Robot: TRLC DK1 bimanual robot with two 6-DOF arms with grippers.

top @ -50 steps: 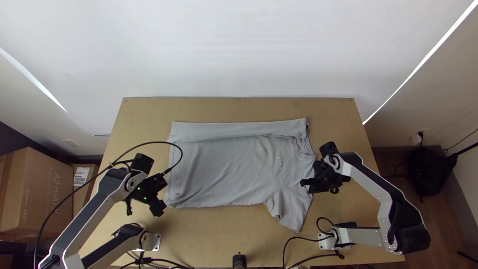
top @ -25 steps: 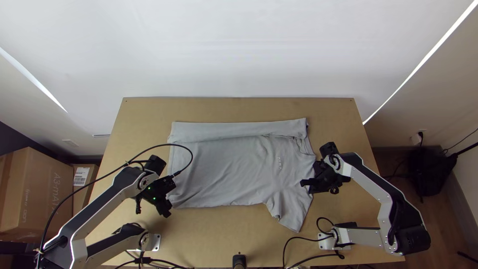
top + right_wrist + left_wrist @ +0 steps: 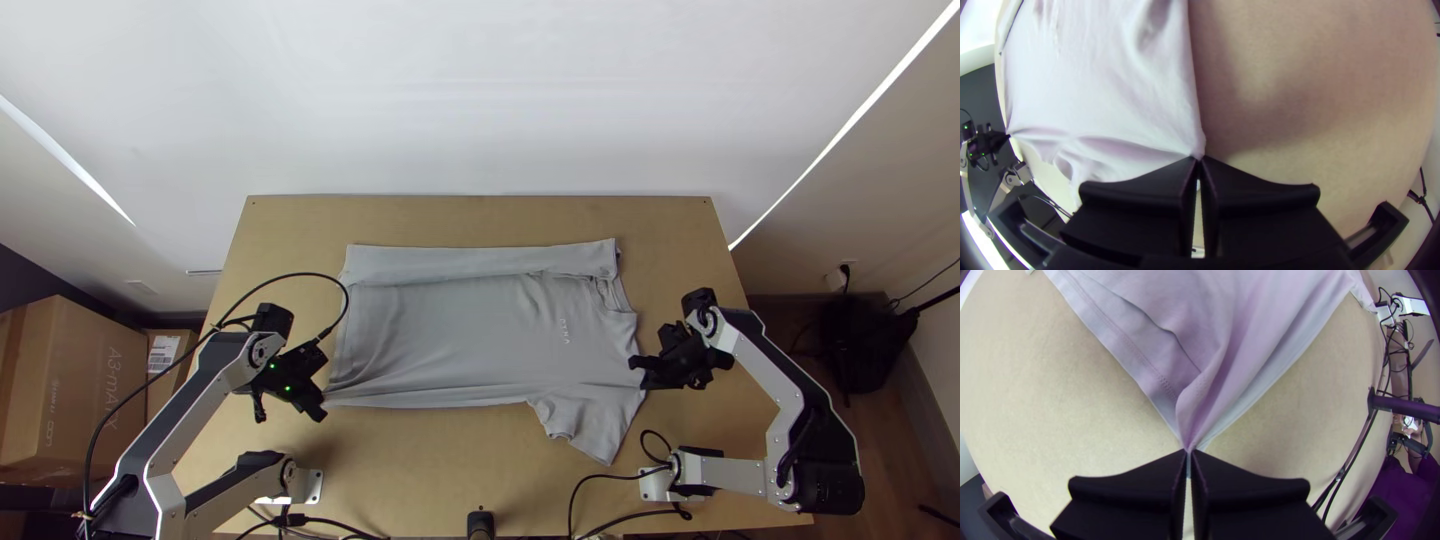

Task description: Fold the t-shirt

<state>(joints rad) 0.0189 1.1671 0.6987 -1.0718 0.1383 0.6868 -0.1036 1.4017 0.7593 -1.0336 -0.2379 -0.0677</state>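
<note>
A wide strip of the counter (image 3: 440,490) lies on the near side of the grey shirt (image 3: 450,340). At the shirt's near hem corner the left tool (image 3: 321,411) is pinched closed on cloth; the right tool (image 3: 637,373) clamps its edge above the near sleeve. Its far side is folded over, with more wood beyond.

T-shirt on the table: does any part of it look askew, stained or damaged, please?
No stain or damage stands out on the grey t-shirt. Its near sleeve looks untidy: rumpled, jutting past the near edge. Creases also run from the corner pinched by the left hand, probably just from its pull.
</note>
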